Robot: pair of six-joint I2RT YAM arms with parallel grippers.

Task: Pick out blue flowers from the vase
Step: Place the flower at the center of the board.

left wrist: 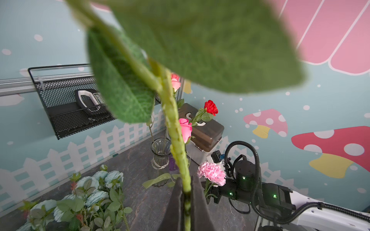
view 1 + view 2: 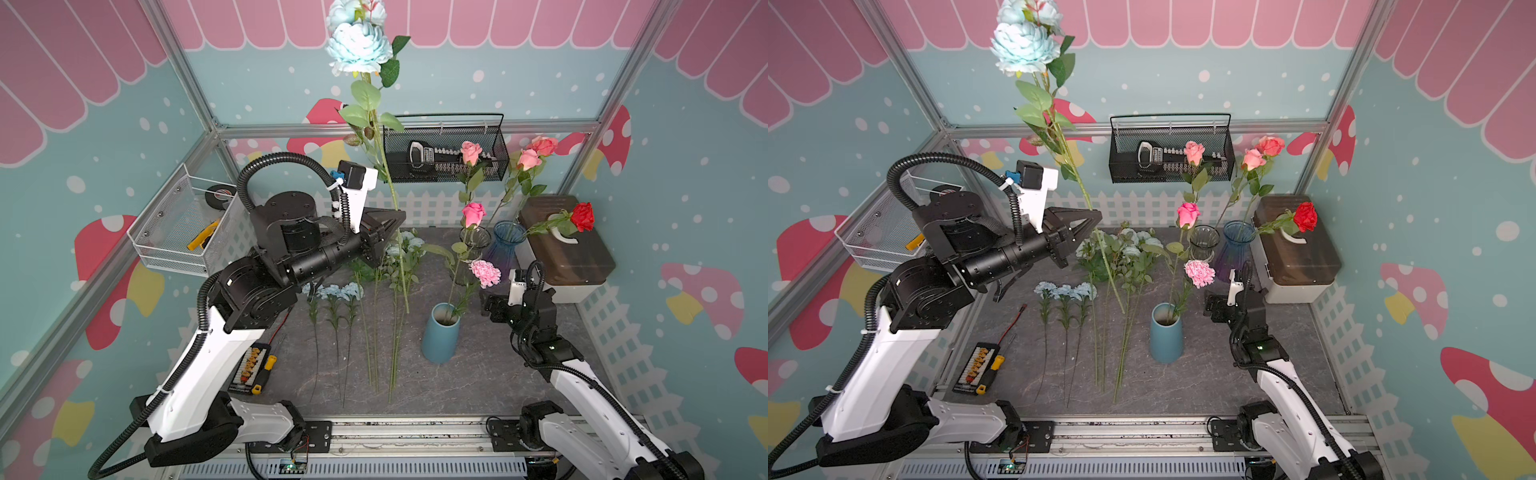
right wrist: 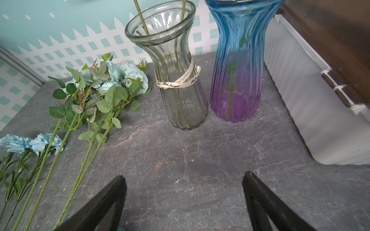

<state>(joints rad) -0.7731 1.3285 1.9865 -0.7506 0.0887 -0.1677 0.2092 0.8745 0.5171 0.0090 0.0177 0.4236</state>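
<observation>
My left gripper [image 2: 398,219] [image 2: 1096,219] is shut on the green stem [image 1: 172,120] of a tall blue flower. Its pale-blue head [image 2: 357,45] [image 2: 1022,45] is raised high, and the stem's lower end hangs free, left of the blue ceramic vase [image 2: 440,338] [image 2: 1166,338]. In the left wrist view the gripper [image 1: 187,190] pinches the stem tightly. More blue flowers lie on the table: three carnations [image 2: 332,291] [image 3: 30,142] and leafy peony-like blooms [image 2: 1133,245] [image 3: 120,76]. My right gripper [image 2: 489,308] [image 3: 184,176] is open and empty beside that vase.
The ceramic vase holds a pink carnation [image 2: 485,272] and a pink rose [image 2: 473,214]. Behind stand a clear glass vase [image 3: 174,80] and a blue-purple glass vase [image 3: 238,70] with roses. A brown-lidded box [image 2: 565,253], a black wall basket [image 2: 444,166], a white wire basket [image 2: 183,232] and a bit set [image 2: 251,368] border the table.
</observation>
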